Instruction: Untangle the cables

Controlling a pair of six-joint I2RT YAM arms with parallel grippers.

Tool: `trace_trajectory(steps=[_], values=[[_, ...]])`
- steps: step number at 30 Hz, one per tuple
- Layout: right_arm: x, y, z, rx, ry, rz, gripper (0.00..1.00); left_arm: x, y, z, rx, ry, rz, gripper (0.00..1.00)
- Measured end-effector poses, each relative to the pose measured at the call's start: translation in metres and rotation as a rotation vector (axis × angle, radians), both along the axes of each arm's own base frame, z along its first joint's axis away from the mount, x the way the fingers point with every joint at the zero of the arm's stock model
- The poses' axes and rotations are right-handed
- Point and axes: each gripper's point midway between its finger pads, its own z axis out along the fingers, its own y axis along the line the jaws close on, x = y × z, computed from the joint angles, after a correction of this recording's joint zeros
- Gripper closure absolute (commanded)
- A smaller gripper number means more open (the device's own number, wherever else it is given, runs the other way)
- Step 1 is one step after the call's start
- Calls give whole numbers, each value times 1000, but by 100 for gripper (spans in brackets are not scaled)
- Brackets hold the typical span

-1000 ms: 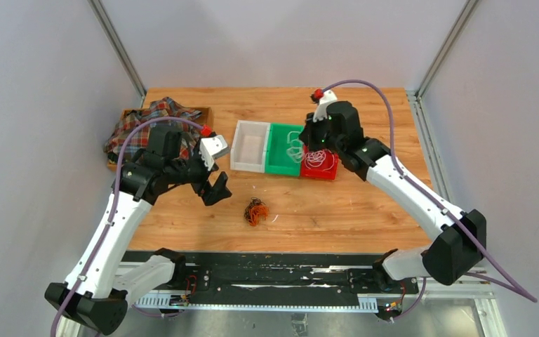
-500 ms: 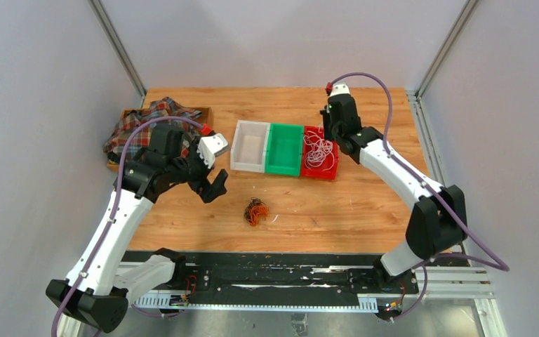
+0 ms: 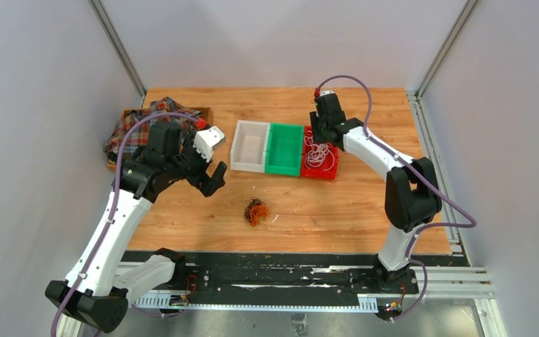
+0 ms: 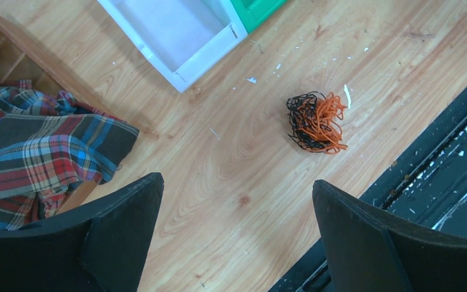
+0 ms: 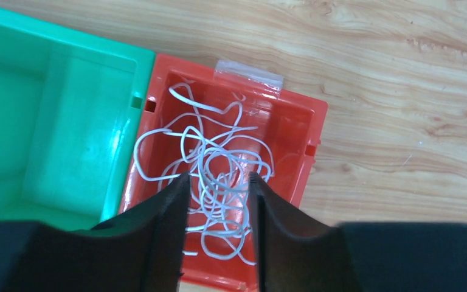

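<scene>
Right, the cables first: the white cable (image 5: 219,161) lies in loose loops inside the red bin (image 5: 292,143), heaped toward the bin's middle; the orange and black tangle (image 4: 316,121) sits as a tight little ball on the bare wooden table (image 3: 365,203), at about six o'clock from the row of bins and well apart from them. From the top view the white cable (image 3: 317,153) shows as pale scribbles in the red bin (image 3: 326,173), with the tangle (image 3: 255,211) alone near the front edge.

Over to the right gripper (image 5: 217,179); it hangs just above the red bin, jaws parted only a narrow way, white strands showing through the gap; whether any strand touches a finger I cannot tell. In the top view the right gripper (image 3: 319,137) is at the bin's twelve o'clock side.

Now the left gripper (image 4: 237,188); jaws spread wide, nothing between them, hovering over bare wood with the tangle off at its two o'clock; top view has the left gripper (image 3: 213,179) at ten o'clock from the tangle.

Outward now: the green bin (image 5: 67,121) touches the red bin at its nine o'clock; the white bin (image 4: 170,30) comes next at nine o'clock again; a plaid cloth (image 4: 42,146) spills over a wooden tray (image 4: 36,52) at the table's ten o'clock corner.
</scene>
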Motion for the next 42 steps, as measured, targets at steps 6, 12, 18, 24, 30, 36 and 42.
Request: trace_trajectory(steps=[6, 12, 18, 24, 30, 36, 42], values=[[-8, 2, 54, 54, -98, 32, 22, 8, -3, -9, -26, 12, 39, 2], [-48, 20, 120, 274, -278, 162, 18, 16, -19, -27, -73, 100, 17, 2], [-99, 59, 84, 396, -207, 306, 29, 19, -29, -68, -65, 252, -11, 2], [-186, 144, 31, 386, -9, 610, 36, 22, -32, -76, -60, 267, -35, 2], [-242, 183, -18, 362, 163, 780, 46, 23, -30, -77, -39, 247, -60, 2], [-256, 187, -63, 340, 296, 811, 59, 17, -27, -79, -10, 249, -94, 2], [-260, 189, -76, 329, 335, 828, 99, 8, -26, -84, -2, 270, -120, 0]])
